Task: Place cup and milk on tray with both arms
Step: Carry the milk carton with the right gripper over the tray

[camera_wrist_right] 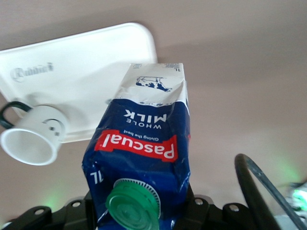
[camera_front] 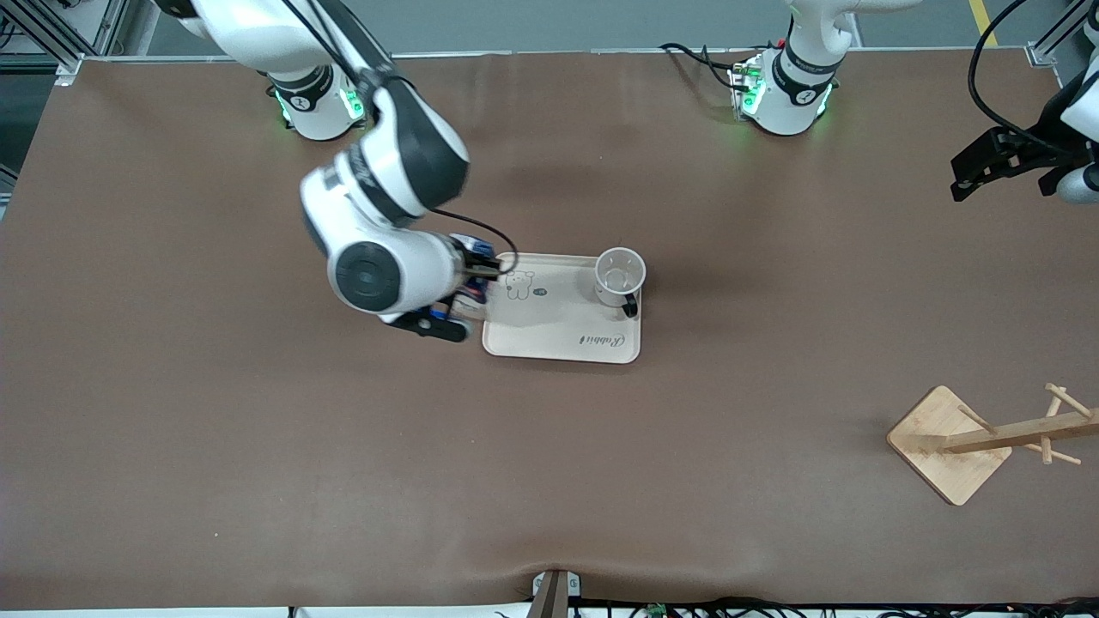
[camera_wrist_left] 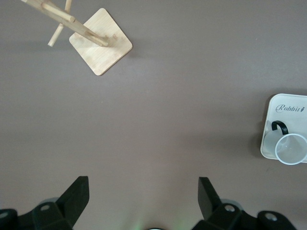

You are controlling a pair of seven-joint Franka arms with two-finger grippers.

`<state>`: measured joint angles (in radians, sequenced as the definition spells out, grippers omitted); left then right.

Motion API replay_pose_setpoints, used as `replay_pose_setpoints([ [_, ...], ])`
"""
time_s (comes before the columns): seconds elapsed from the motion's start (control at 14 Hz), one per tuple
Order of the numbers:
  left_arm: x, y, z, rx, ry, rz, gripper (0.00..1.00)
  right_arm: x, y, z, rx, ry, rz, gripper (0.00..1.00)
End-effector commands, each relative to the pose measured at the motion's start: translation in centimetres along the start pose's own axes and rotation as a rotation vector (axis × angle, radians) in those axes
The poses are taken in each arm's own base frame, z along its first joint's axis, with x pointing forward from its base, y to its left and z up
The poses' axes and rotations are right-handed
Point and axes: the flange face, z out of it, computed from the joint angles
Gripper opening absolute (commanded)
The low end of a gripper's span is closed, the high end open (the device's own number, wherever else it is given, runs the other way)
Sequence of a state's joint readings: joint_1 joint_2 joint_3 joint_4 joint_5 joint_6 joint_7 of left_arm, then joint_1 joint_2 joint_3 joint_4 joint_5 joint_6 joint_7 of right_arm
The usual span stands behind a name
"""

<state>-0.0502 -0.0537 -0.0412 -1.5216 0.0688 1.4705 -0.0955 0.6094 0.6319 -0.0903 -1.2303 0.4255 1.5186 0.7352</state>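
The cream tray (camera_front: pixel 549 322) lies mid-table. The white cup (camera_front: pixel 620 276) stands upright on it, in the corner toward the left arm's end and farther from the front camera, with its black handle (camera_front: pixel 632 304) pointing toward that camera. My right gripper (camera_front: pixel 451 313) is shut on the dark-blue milk carton (camera_wrist_right: pixel 144 143), green cap (camera_wrist_right: pixel 133 203) toward the wrist. It holds the carton over the tray's edge toward the right arm's end. The tray (camera_wrist_right: pixel 81 62) and cup (camera_wrist_right: pixel 33 136) show in the right wrist view. My left gripper (camera_wrist_left: pixel 144 196) is open and empty, waiting high over the left arm's end of the table.
A wooden rack with pegs on a square base (camera_front: pixel 949 442) stands near the front camera at the left arm's end, also in the left wrist view (camera_wrist_left: pixel 100 48). A black cable (camera_wrist_right: pixel 261 191) loops beside the right wrist. The table is brown.
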Motion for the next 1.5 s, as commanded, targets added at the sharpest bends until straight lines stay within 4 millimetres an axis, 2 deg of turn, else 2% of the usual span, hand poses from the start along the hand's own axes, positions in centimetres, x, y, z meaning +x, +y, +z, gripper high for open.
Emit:
replay_pose_setpoints([
  [0.0,-1.5,0.2,-0.2,-0.016,0.025,0.019,1.00,0.5,-2.0,1.2,0.035,-0.007,0.001,0.06],
  [0.14,-1.3,0.2,-0.2,-0.028,0.033,0.016,1.00,0.6,-3.5,2.9,0.060,0.003,-0.011,0.06],
  [0.5,-1.1,0.7,0.2,-0.072,0.023,0.001,1.00,1.1,-3.1,5.0,0.030,-0.026,-0.139,0.08],
  [0.57,-1.0,0.8,0.3,-0.067,0.021,0.001,1.00,1.3,-2.8,6.0,0.021,-0.041,-0.148,0.09],
  [0.79,-1.2,1.3,0.1,-0.065,0.023,0.007,1.00,1.2,-2.9,6.8,0.011,-0.044,-0.153,0.22],
  [1.07,-0.9,1.8,0.5,-0.058,0.012,0.014,1.00,1.4,-3.2,7.2,0.014,-0.037,-0.146,0.28],
  [1.29,-0.7,1.7,0.8,-0.052,0.011,0.013,1.00,1.0,-3.5,7.7,-0.003,-0.033,-0.149,0.44],
  [1.36,-0.6,1.6,0.8,-0.051,0.012,0.011,1.00,1.0,-3.5,7.7,-0.005,-0.033,-0.150,0.89],
  [1.43,-0.6,1.5,0.8,-0.051,0.011,0.009,1.00,1.0,-3.4,7.6,-0.007,-0.031,-0.154,1.00],
])
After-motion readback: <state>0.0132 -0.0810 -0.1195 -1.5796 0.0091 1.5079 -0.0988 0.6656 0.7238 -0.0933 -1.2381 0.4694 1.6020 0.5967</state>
